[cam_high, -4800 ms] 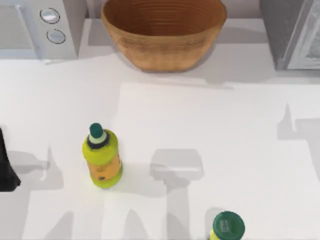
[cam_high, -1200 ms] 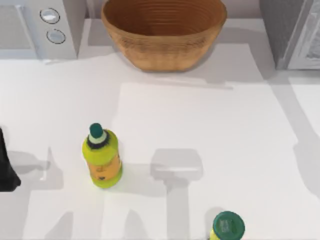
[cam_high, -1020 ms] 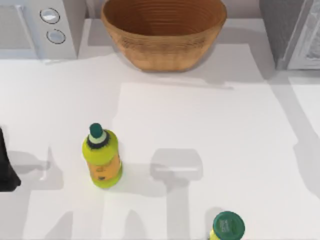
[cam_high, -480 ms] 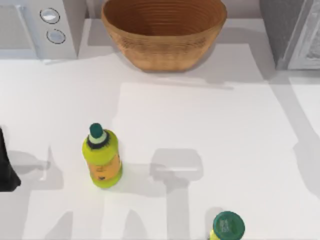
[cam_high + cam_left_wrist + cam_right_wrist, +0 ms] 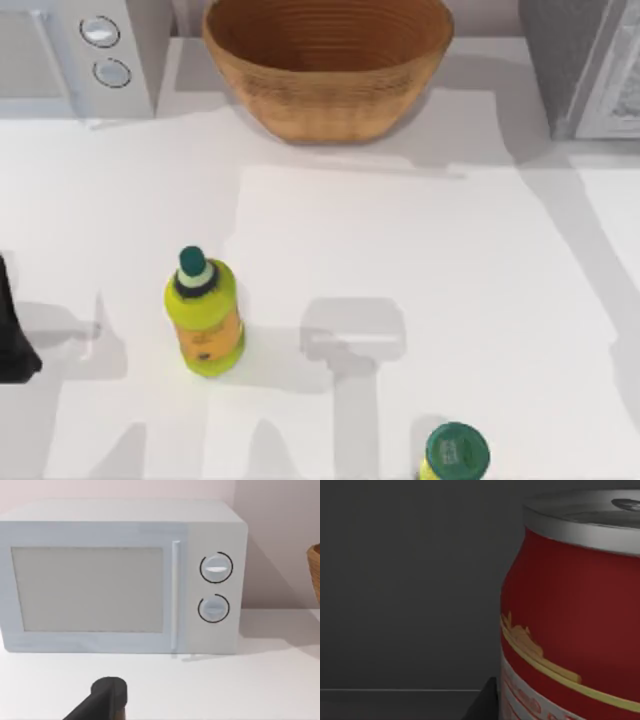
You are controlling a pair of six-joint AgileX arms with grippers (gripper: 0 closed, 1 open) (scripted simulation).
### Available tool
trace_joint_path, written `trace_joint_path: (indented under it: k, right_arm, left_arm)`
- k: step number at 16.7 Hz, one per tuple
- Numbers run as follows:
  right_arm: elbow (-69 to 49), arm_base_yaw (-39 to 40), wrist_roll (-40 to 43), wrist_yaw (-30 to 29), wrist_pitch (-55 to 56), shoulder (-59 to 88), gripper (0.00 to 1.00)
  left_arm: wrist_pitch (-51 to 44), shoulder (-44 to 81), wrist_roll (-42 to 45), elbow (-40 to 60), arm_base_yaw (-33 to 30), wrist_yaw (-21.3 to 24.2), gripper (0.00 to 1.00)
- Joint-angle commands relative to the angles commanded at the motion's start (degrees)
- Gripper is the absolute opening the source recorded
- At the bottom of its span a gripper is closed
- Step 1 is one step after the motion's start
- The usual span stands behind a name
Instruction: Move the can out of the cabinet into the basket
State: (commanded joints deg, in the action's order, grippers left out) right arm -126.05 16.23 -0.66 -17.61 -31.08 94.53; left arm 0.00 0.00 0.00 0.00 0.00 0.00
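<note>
- The can [image 5: 575, 610] stood upright in our right wrist view, very close to the camera, red-sided with a yellow band and a silver top, in front of a dark grey wall.
- A small dark part of the right claw [image 5: 487, 702] showed just beside the can's lower side; we could not tell whether that claw was released or clenched, or whether it touched the can.
- The cabinet [image 5: 585, 65] stood at the table's far right corner, its pale framed door facing forward.
- The basket [image 5: 328, 105] sat at the far middle of the table [image 5: 400, 250], between the microwave [image 5: 75, 55] at the far left and the cabinet.
- One bottle [image 5: 203, 318] stood left of the middle, well apart from the basket; a second bottle [image 5: 455, 453] stood at the near edge, right of the middle.
- Our left arm [image 5: 12, 335] was parked at the table's left edge.
- In the left wrist view a dark finger of the left claw [image 5: 102, 700] pointed toward the microwave [image 5: 125, 577]; we could not tell its state.
</note>
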Motion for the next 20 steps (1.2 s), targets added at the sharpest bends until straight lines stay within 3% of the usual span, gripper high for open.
trace_joint_path:
  k: [6, 13, 16, 20]
  right_arm:
    - [4.3, 5.8, 0.0, -5.5, -9.1, -13.4, 0.00]
    - [6.4, 5.4, -0.1, -5.1, -8.5, -15.0, 0.00]
    - [13.6, 4.1, -0.1, -3.5, -5.6, -20.5, 0.00]
    - [31.8, 0.8, 0.1, -0.1, 0.3, -32.3, 0.00]
  left_arm:
    - [0.0, 0.0, 0.0, 0.0, 0.0, 0.0, 1.00]
    - [0.0, 0.0, 0.0, 0.0, 0.0, 0.0, 1.00]
    - [0.0, 0.0, 0.0, 0.0, 0.0, 0.0, 1.00]
    - [0.0, 0.0, 0.0, 0.0, 0.0, 0.0, 1.00]
